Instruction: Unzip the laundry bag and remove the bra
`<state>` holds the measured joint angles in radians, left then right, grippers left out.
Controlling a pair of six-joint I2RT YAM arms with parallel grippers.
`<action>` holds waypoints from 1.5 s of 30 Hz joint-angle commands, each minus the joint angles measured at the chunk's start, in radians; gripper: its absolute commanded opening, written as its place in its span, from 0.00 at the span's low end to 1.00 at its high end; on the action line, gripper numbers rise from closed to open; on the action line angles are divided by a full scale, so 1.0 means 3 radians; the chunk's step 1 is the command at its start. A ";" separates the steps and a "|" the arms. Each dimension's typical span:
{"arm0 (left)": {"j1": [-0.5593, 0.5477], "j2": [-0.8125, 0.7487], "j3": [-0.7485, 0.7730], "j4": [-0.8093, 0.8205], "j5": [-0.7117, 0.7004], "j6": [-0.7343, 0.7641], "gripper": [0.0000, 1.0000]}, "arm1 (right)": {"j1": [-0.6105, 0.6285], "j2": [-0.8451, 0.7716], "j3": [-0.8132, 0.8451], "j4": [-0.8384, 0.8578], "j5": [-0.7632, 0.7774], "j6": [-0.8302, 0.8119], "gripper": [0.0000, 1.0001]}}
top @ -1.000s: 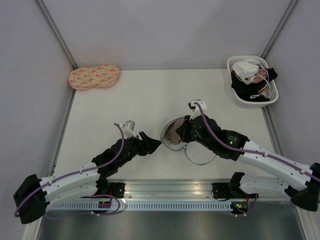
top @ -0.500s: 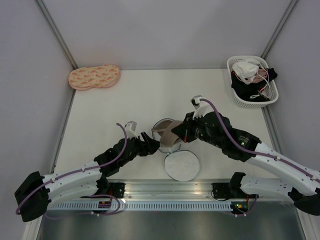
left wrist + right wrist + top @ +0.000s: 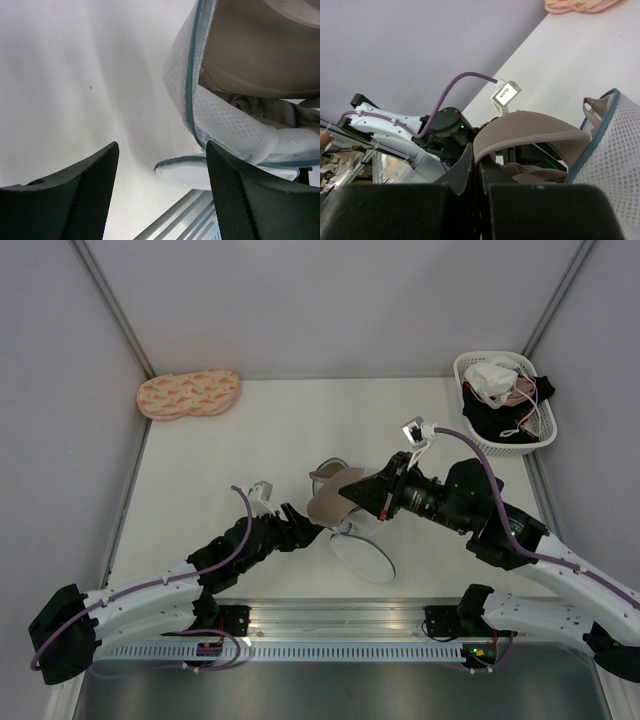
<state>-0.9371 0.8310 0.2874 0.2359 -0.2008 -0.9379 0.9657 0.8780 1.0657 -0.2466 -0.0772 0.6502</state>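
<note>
right gripper (image 3: 354,496) pinches the bra (image 3: 325,508); lift it straight clear while the left gripper (image 3: 308,531), jaws spread, closes on the bag (image 3: 361,553) rim.

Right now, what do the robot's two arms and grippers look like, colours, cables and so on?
The left arm and right arm are built of white links with black joints and black bases. A purple cable runs along each one up to a small white bracket at the wrist. The left gripper and right gripper are black and two-fingered; the left one's fingers have a fine mesh-like texture.
</note>
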 commanded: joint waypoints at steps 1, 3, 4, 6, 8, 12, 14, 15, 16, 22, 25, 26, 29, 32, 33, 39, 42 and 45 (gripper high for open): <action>0.0020 0.0027 0.0065 0.0180 -0.0026 -0.0034 0.75 | -0.0013 -0.0073 -0.0003 0.0397 -0.0289 0.0164 0.00; 0.0020 0.0052 0.0085 0.0190 -0.0041 -0.0049 0.75 | -0.0018 -0.0094 -0.0029 0.0433 -0.0351 0.0220 0.00; 0.0020 0.0062 0.0090 0.0210 -0.0041 -0.0049 0.75 | -0.0018 -0.0109 -0.0029 0.0428 -0.0361 0.0226 0.00; 0.0020 0.0032 0.0100 0.0211 -0.0087 -0.0064 0.76 | -0.0018 -0.0124 -0.0050 0.0403 -0.0361 0.0241 0.01; 0.0025 -0.0055 0.0075 0.0246 -0.0133 -0.0105 0.77 | -0.0018 -0.0160 -0.0070 0.0357 -0.0326 0.0246 0.00; 0.0020 -0.0402 -0.0149 0.0379 -0.0302 -0.0197 0.79 | -0.0018 -0.0196 -0.0106 0.0285 -0.0259 0.0236 0.00; 0.0020 -0.0607 -0.0237 0.0329 -0.0378 -0.0294 0.79 | -0.0018 -0.0211 -0.0126 0.0255 -0.0223 0.0231 0.01; 0.0020 -0.0668 -0.0262 0.0278 -0.0414 -0.0371 0.79 | -0.0018 -0.0216 -0.0141 0.0255 -0.0213 0.0226 0.00; 0.0020 -0.0785 -0.0293 0.0252 -0.0435 -0.0483 0.79 | -0.0023 -0.0222 -0.0147 0.0234 -0.0198 0.0221 0.00; 0.0020 -0.0624 -0.0217 -0.0086 -0.0547 -0.0591 0.78 | -0.0018 -0.0186 -0.0157 0.0341 -0.0320 0.0246 0.00; 0.0020 -0.0414 -0.0094 0.0006 -0.0537 -0.0510 0.78 | -0.0018 -0.0181 -0.0167 0.0402 -0.0417 0.0277 0.01; 0.0025 -0.0261 -0.0048 0.0057 -0.0563 -0.0484 0.78 | -0.0018 -0.0181 -0.0177 0.0418 -0.0433 0.0287 0.01; 0.0020 -0.0056 0.0079 0.0180 -0.0593 -0.0377 0.76 | -0.0023 -0.0196 -0.0213 0.0469 -0.0509 0.0328 0.00; 0.0020 0.0205 0.0207 0.0313 -0.0588 -0.0264 0.60 | -0.0018 -0.0211 -0.0254 0.0510 -0.0576 0.0358 0.01; 0.0025 0.0327 0.0243 0.0318 -0.0588 -0.0244 0.51 | -0.0023 -0.0211 -0.0264 0.0520 -0.0596 0.0374 0.01; 0.0025 0.0706 0.0428 0.0200 -0.0645 -0.0162 0.02 | -0.0023 -0.0262 -0.0280 0.0617 -0.0699 0.0410 0.00; 0.0025 0.0758 0.0387 0.0236 -0.0624 -0.0152 0.02 | -0.0023 -0.0293 -0.0270 0.0648 -0.0699 0.0410 0.00; 0.0025 0.0850 0.0402 0.0084 -0.0650 -0.0136 0.02 | -0.0023 -0.0359 -0.0249 0.0699 -0.0658 0.0364 0.00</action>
<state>-0.9367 1.0634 0.3824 0.2779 -0.3653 -1.0225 0.9615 0.8097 0.9745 -0.1410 -0.2607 0.7593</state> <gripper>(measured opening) 0.030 0.020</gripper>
